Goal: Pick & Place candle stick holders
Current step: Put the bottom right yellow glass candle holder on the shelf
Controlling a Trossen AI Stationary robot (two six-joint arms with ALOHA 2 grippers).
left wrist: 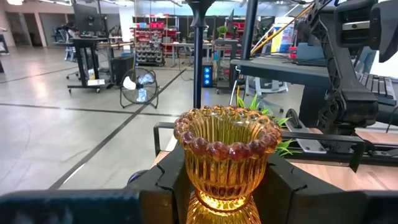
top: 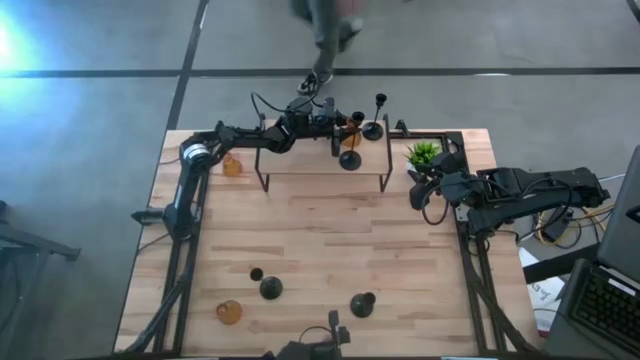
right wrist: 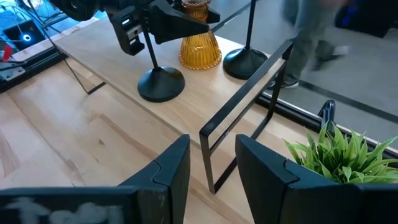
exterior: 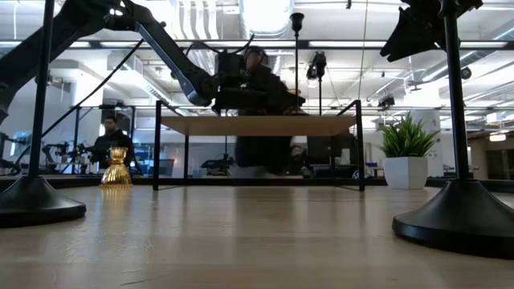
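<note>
The left pincer (top: 343,124) was seen at the upper middle of the high view, over a small raised shelf (top: 300,160) at the back of the worktop (top: 330,240), with its fingers (left wrist: 165,180) closed on either side of an amber candle holder (left wrist: 226,155), which stood on the shelf. Two black candle holders stood on the same shelf, one (top: 350,158) near its front edge and one (top: 374,128) toward its back right corner. The right pincer (top: 420,192) was held at the right of the high view, beside the shelf's right end and just below a small green plant (top: 424,153); its fingers (right wrist: 168,168) stood apart with nothing between them. Another amber holder (top: 232,166) stood at the left of the shelf, on the worktop. Near the bottom of the high view were found a third amber holder (top: 229,312) and two more black holders (top: 268,287) (top: 362,303). A blurred person (top: 330,35) was seen beyond the worktop's far edge.
</note>
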